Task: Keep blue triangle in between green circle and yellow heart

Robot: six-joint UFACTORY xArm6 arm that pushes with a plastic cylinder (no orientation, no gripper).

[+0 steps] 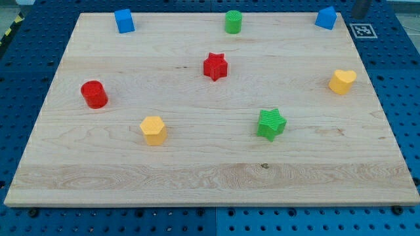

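Observation:
The blue triangle point(325, 18) stands near the board's top right corner. The green circle point(233, 21) stands at the top edge, left of the triangle. The yellow heart point(342, 81) lies at the right side, below the triangle. A dark rod enters at the view's top right. My tip point(360, 15) is just beyond the board's top right corner, to the right of the blue triangle and apart from it.
A blue cube point(124, 20) is at the top left. A red star point(215, 66) is near the middle, a red cylinder point(94, 94) at the left, a yellow hexagon point(153, 130) at the lower left and a green star point(271, 124) at the lower right. The wooden board point(197, 177) lies on a blue pegboard.

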